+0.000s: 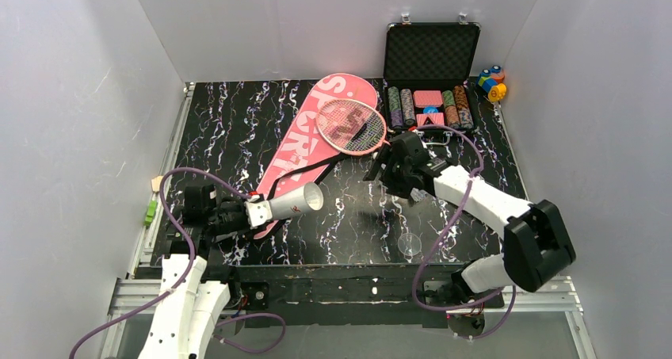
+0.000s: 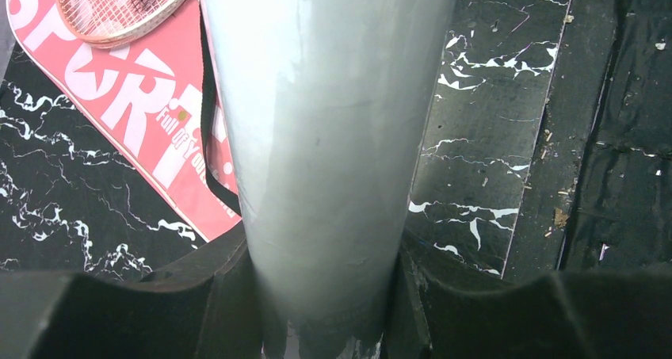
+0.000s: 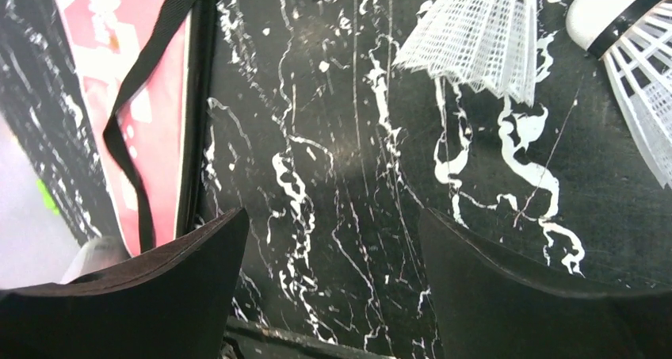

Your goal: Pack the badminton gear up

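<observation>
The white tube [image 1: 292, 202] is clamped at its base by the left claw [image 1: 255, 214] at 8 o'clock of the surface [image 1: 238, 121], its mouth turned toward 2 o'clock. The right claw [image 3: 331, 220] is spread wide and empty, with shuttlecocks [image 3: 475, 34] at its 1 o'clock. The racket [image 1: 351, 126] is laid on the pink bag [image 1: 305, 141] near 12 o'clock.

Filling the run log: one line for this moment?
left gripper: shut on tube | right gripper: open, shuttlecocks ahead | racket: on bag

Robot lab test cell.
White panel walls [image 1: 71, 121] box in a black marbled table [image 1: 230, 129] on an aluminium frame [image 1: 127, 294].
</observation>
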Robot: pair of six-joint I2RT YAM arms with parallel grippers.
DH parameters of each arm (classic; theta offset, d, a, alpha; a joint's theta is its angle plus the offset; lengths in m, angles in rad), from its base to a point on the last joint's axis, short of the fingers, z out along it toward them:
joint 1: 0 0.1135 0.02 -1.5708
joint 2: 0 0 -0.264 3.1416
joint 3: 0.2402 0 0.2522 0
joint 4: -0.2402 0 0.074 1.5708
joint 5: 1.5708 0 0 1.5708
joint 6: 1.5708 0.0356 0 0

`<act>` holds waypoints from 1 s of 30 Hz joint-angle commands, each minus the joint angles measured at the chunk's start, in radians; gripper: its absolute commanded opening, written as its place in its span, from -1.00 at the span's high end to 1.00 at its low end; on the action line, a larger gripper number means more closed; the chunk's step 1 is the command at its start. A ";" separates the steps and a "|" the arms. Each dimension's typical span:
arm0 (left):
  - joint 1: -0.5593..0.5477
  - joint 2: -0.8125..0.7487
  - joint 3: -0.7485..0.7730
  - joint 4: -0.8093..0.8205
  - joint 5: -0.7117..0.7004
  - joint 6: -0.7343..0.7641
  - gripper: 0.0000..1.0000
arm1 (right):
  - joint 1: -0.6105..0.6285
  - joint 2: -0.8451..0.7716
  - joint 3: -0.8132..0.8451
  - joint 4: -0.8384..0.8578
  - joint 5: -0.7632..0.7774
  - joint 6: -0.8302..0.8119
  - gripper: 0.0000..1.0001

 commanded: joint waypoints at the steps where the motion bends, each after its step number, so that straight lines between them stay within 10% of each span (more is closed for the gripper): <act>1: -0.001 -0.005 -0.018 -0.051 0.006 -0.035 0.69 | 0.000 0.078 0.067 0.043 0.099 0.105 -0.75; 30: 0.000 0.002 -0.013 -0.052 -0.005 -0.039 0.70 | -0.050 0.114 0.006 0.043 0.452 0.182 -0.37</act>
